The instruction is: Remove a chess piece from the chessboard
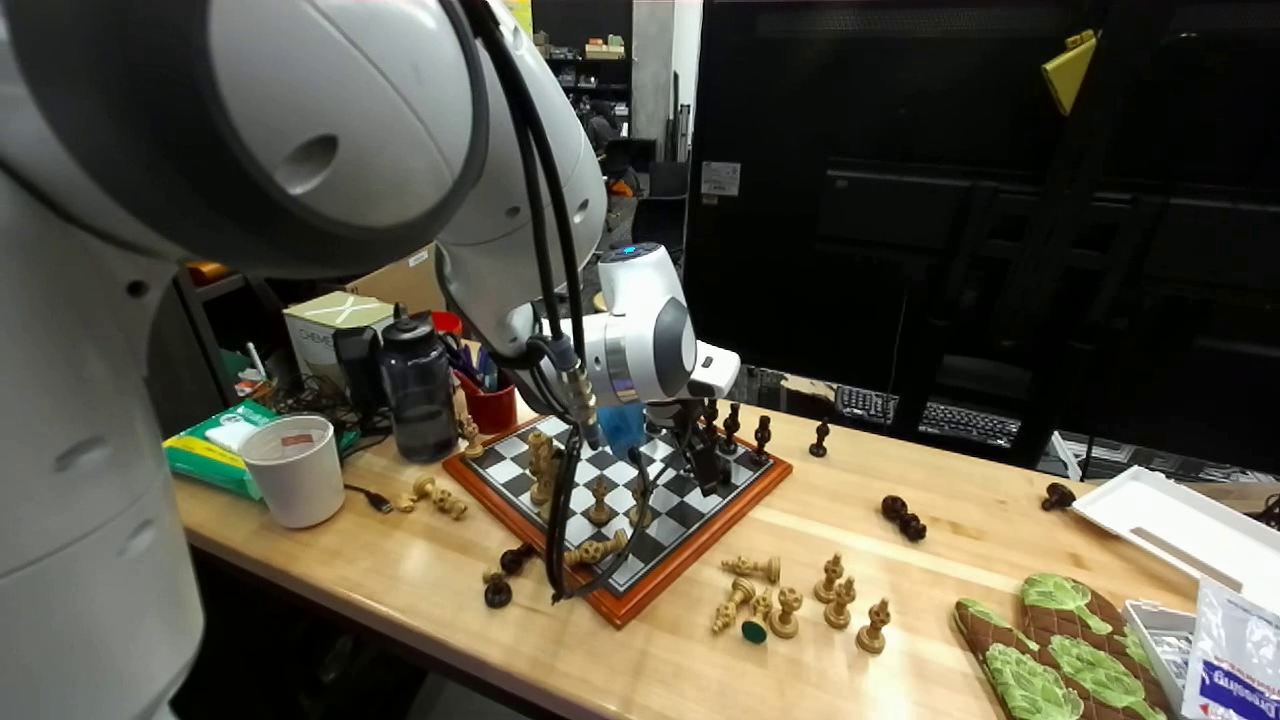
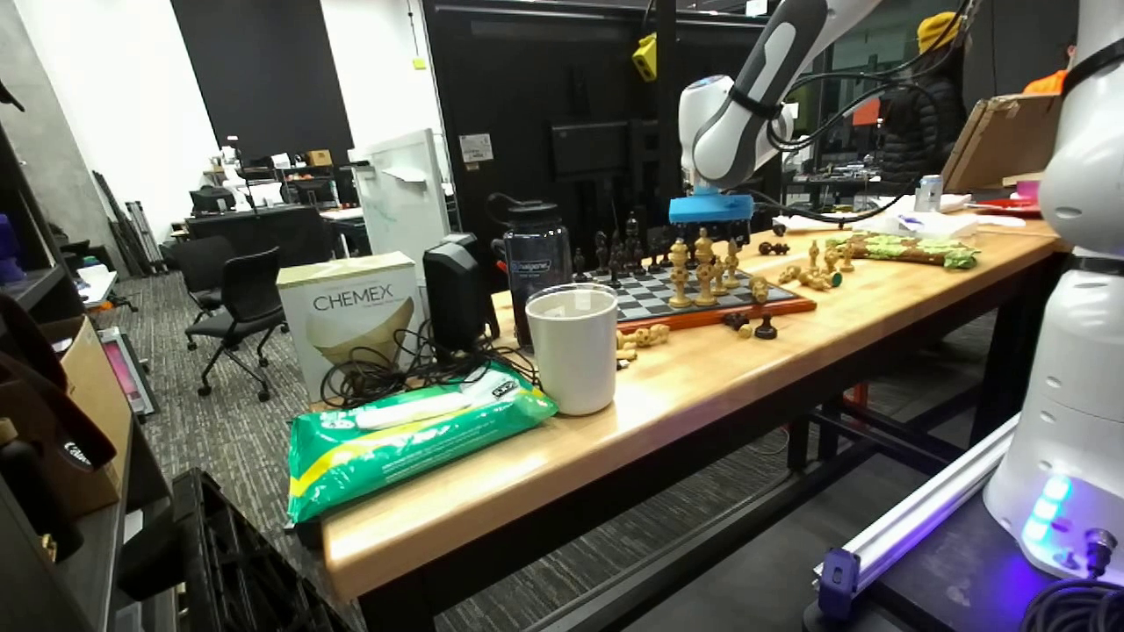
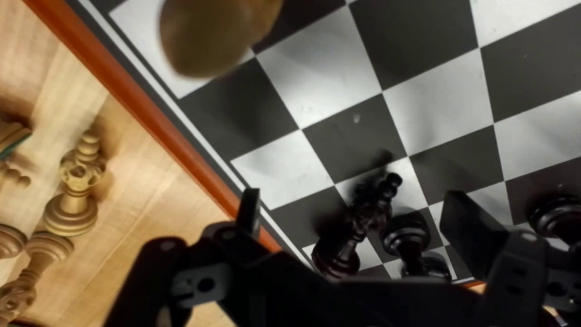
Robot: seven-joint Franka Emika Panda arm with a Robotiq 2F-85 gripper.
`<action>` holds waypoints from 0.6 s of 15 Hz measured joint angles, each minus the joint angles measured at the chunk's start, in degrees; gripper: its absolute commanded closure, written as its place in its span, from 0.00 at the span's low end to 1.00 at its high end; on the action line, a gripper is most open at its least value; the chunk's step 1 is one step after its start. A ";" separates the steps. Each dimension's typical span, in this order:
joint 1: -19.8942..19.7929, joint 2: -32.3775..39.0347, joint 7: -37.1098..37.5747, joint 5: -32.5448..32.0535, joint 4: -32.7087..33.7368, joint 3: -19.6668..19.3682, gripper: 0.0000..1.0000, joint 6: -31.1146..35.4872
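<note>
Pieces [image 2: 680, 279] stand on the chessboard [image 1: 668, 528]; one piece [image 1: 596, 550] apparently lies there.

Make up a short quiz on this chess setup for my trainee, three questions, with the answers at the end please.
1. Multiple choice. Where are the light pieces, relative to the chessboard?
A) All on it
B) All off it
C) Some on it, some off it

2. True or false: in the wrist view, the gripper stands open.

3. Fill in the blank: in an exterior view, the pale box seen behind the green packet has the word ____ printed on it.

Key: 1. C. 2. True. 3. CHEMEX.
</note>
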 measured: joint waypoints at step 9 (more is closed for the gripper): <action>0.82 1.20 0.34 -1.96 1.23 -1.49 0.00 -0.16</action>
